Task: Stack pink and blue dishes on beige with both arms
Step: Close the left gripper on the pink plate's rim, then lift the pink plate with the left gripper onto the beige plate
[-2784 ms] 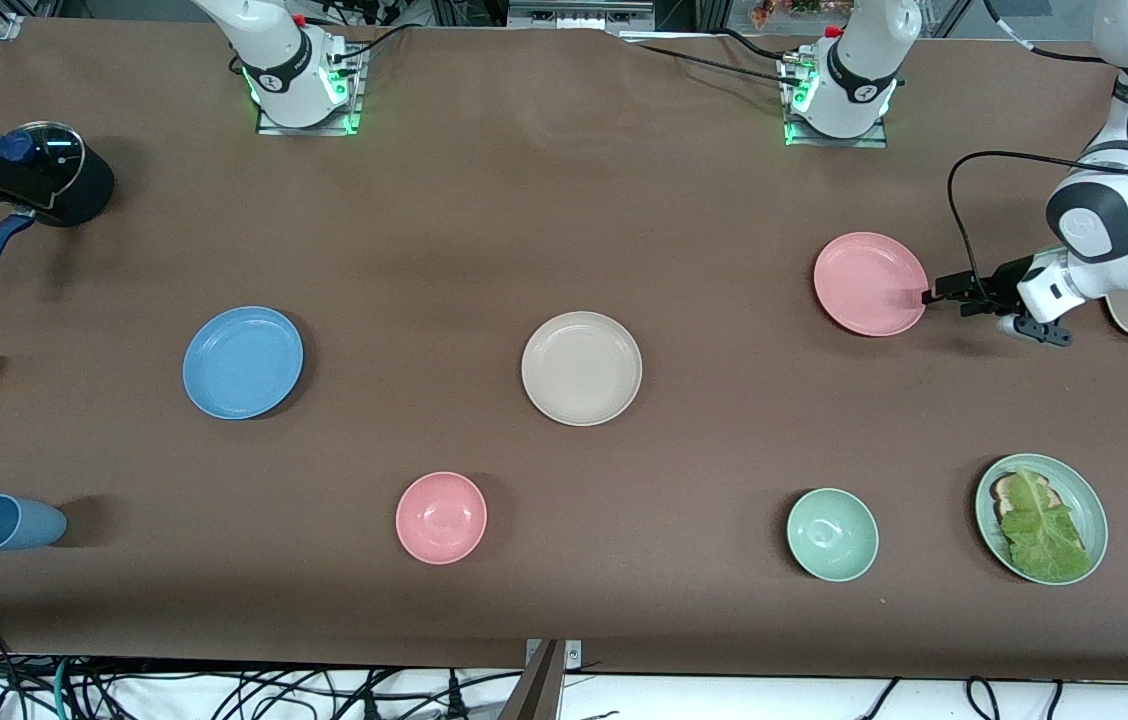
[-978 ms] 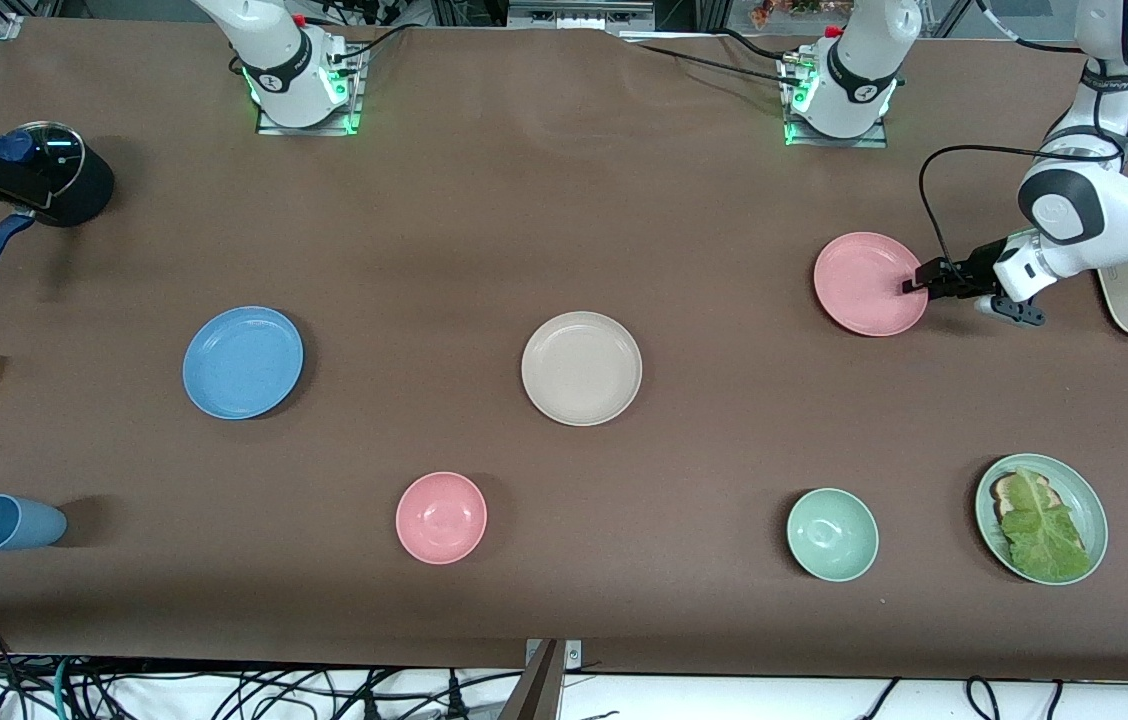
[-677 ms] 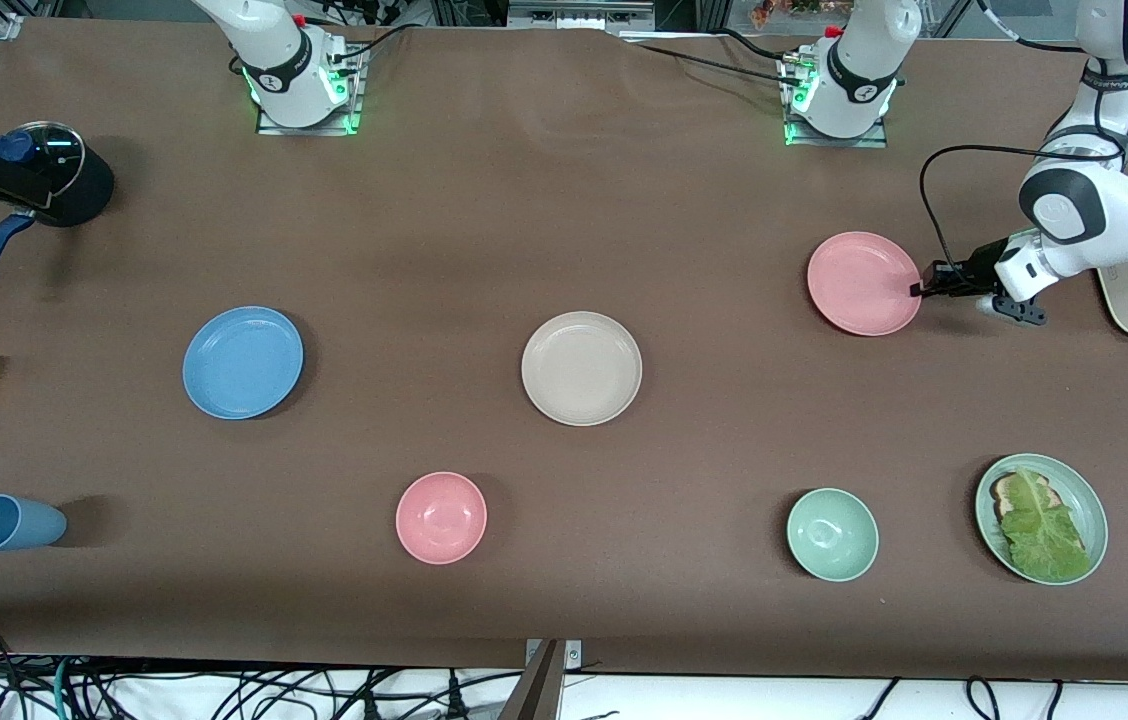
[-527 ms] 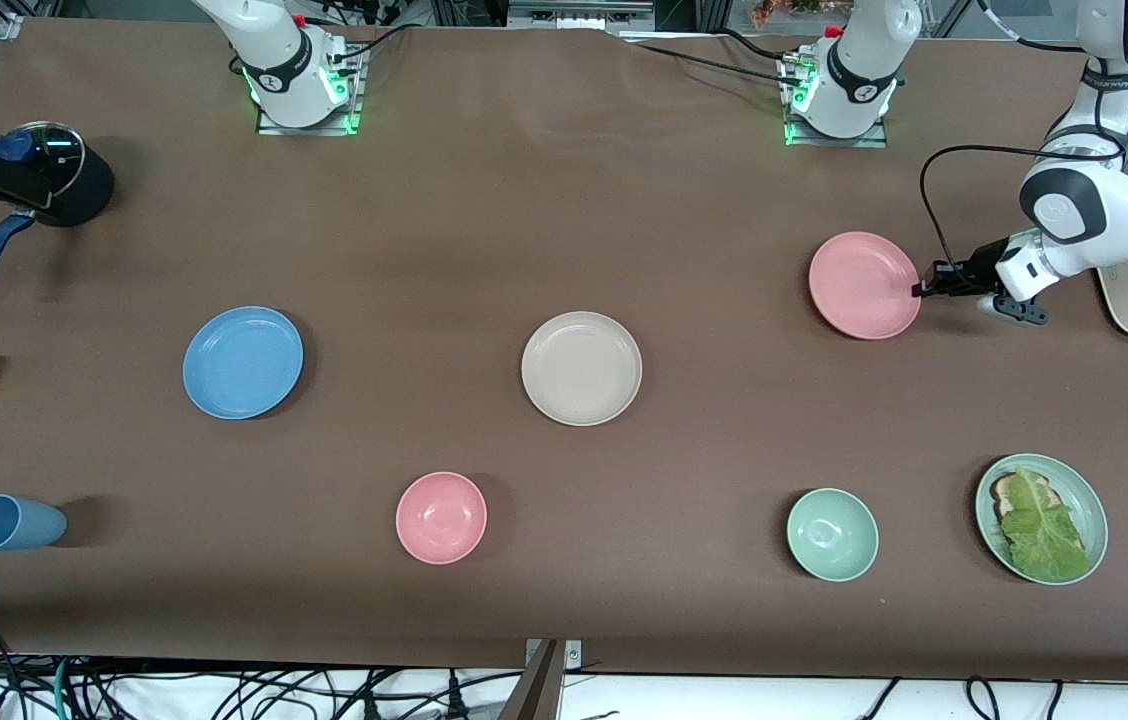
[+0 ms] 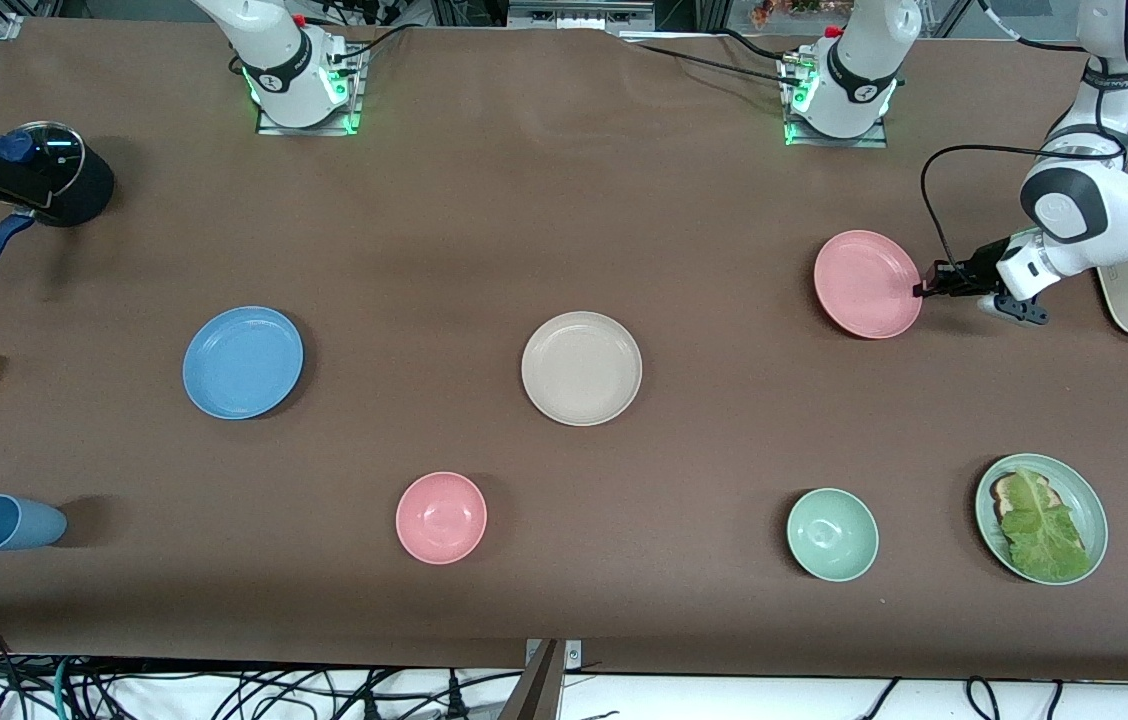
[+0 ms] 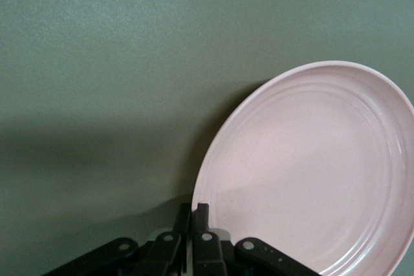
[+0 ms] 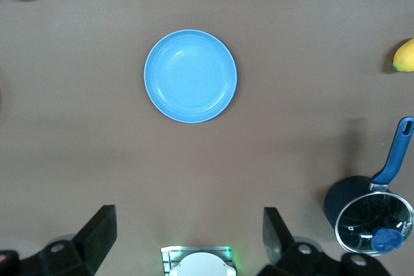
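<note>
The left end effector [image 5: 922, 290] is pinched on the rim of the pink plate [image 5: 867, 284], gripping the edge that faces the left arm's end of the worktop [image 5: 624, 200]. In the left wrist view its two black fingers [image 6: 199, 214] are pressed together on the thin rim, and the plate tilts, with a dark shadow under its raised edge. The left arm [image 5: 1089, 205] reaches in low from the worktop's end: its forearm lies nearly level, the wrist turned so the fingers point mostly down at the plate, and a black cable [image 5: 934, 195] loops above it.

The right end effector [image 7: 187, 237] is spread wide and holds nothing; its two dark fingers frame the bottom of the right wrist view. It hangs high, looking straight down on the blue plate [image 5: 243, 362], which lies flat on the worktop toward the right arm's end. Only the base, lowest link and gripper fingers of the right arm [image 5: 274, 50] show in the front view.

The beige plate [image 5: 581, 368] lies flat and bare near the middle of the worktop, between the blue plate and the pink plate, well apart from both and nearer the front camera than the pink one.
</note>
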Robot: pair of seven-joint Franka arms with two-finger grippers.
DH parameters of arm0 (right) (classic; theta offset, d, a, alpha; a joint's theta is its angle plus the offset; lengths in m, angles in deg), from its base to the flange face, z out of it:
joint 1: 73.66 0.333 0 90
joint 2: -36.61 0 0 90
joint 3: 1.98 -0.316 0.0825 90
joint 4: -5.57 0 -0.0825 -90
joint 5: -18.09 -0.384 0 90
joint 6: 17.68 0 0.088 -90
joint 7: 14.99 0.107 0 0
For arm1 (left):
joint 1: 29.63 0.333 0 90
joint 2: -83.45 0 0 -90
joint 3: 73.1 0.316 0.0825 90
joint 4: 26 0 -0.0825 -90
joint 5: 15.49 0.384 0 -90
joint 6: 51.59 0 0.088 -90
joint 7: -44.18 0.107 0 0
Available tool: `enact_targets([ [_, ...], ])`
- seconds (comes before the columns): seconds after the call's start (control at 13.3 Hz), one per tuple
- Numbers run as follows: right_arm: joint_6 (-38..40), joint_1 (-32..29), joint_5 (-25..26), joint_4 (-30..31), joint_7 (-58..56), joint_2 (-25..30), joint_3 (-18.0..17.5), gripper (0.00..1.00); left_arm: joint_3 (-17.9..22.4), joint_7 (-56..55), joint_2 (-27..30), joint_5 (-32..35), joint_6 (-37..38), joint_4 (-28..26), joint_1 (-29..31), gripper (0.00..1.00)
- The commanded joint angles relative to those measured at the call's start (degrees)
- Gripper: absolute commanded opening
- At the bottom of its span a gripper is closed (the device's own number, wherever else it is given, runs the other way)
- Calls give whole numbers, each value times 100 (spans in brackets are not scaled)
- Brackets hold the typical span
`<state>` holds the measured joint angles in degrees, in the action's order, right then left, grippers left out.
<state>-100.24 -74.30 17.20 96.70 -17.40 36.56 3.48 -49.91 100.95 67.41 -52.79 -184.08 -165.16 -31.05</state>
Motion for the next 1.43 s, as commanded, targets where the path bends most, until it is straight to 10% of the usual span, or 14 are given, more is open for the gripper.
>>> enact_targets([
  [0.0,39,-23,-87,45,-23,67,16,100,89,211,495,-147,30,-76,-182,0],
  [0.83,48,-23,-96,45,-23,67,77,100,-25,-1439,577,-50,171,924,-1368,0],
  [1.35,65,-15,-96,46,-14,58,86,100,-1377,-3872,-48,-41,162,2059,-1449,0],
])
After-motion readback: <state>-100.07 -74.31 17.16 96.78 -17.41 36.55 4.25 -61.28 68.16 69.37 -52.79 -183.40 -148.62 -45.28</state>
